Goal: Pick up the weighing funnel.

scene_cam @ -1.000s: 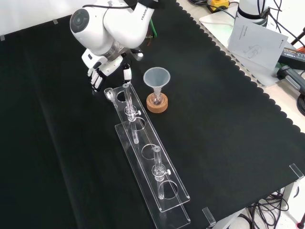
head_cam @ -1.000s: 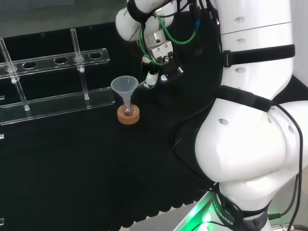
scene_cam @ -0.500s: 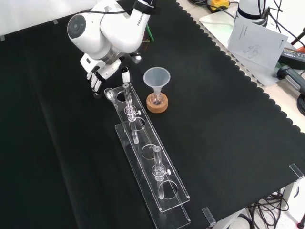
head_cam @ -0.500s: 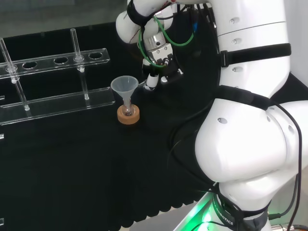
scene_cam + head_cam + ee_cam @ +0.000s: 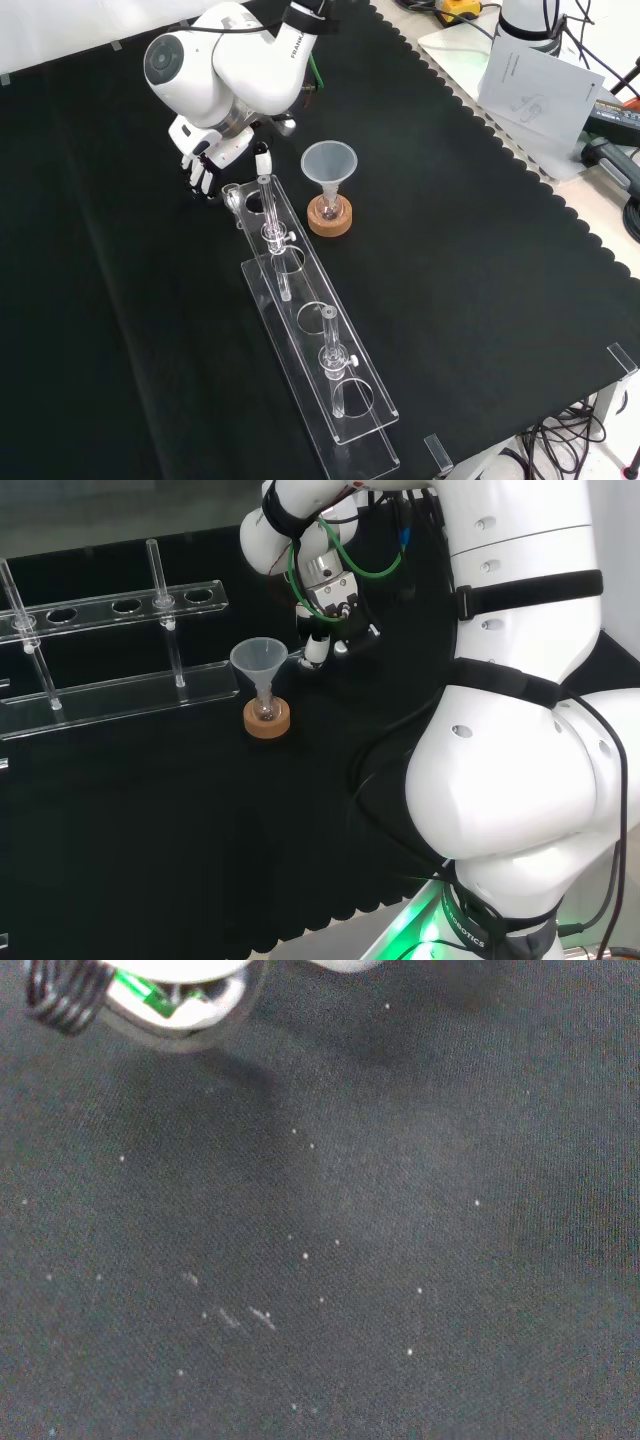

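descent over the last second leaves the robot hand low over the worktop, fingers uncurled, just beside what seems the weighing funnel lying at the rack's far end, though whether the hand holds anything cannot be told.

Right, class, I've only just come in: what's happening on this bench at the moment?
A white robot arm is working at a bench covered in black cloth. Its robot hand hangs low over the cloth, at the upper end of the clear rack in the front view. Just right of it, the funnel stands untouched in a small flask on a cork ring. Whether the robot hand holds anything cannot be told.
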